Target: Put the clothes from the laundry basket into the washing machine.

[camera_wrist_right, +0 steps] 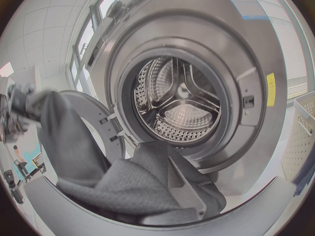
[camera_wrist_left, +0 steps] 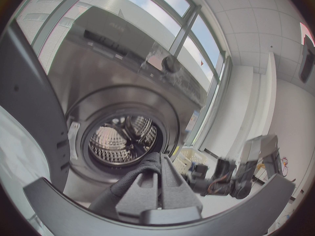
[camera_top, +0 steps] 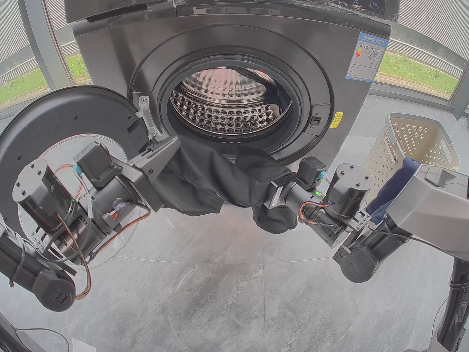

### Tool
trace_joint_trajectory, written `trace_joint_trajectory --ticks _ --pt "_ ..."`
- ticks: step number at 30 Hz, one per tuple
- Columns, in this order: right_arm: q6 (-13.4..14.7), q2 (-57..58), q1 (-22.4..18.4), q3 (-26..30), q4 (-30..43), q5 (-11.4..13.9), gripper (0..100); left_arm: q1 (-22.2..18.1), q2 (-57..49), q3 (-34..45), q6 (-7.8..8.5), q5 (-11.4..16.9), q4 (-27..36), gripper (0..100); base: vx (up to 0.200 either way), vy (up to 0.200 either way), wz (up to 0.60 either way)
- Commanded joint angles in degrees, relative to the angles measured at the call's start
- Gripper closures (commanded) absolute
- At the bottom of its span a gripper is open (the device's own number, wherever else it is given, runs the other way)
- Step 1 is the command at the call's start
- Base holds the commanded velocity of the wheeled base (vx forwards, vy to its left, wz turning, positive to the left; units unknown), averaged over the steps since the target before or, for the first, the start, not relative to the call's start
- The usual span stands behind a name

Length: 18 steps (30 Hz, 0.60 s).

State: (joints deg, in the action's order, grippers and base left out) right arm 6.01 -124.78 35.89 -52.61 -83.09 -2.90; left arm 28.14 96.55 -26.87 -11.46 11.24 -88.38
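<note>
A dark garment [camera_top: 215, 177] hangs stretched between the two tools, just in front of the washing machine [camera_top: 122, 59] and at 6 o'clock from the mouth of its drum [camera_top: 227, 103]. The upper edge of the garment overlaps the lower rim of the opening. None of it is inside the drum (the steel drum shows bare).

The left tool [camera_top: 168, 153] is closed tight on one end of the garment, and in the left wrist view the cloth is pinched between its fingers [camera_wrist_left: 144, 194]. The right tool [camera_top: 276, 191] grips the other end, its tips buried in folds, and a bunch of cloth sags below it above the floor [camera_top: 220, 279].

The door [camera_top: 63, 118] stands swung open at 8 o'clock from the opening. The laundry basket [camera_top: 420, 138] sits on the floor at 4 o'clock from the machine, with a blue cloth [camera_top: 391, 189] draped over its near rim.
</note>
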Motion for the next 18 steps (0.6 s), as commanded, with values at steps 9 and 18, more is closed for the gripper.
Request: trace_joint_trajectory --ticks 9,18 --pt "-0.03 6.48 2.26 0.50 0.39 -0.26 100 0.25 6.99 4.19 0.30 0.54 -0.12 100 0.000 0.000 0.00" --pt "-0.38 7.27 2.87 -1.44 1.44 -0.70 100 0.43 7.95 6.21 3.29 0.71 -0.04 100 0.000 0.000 0.00"
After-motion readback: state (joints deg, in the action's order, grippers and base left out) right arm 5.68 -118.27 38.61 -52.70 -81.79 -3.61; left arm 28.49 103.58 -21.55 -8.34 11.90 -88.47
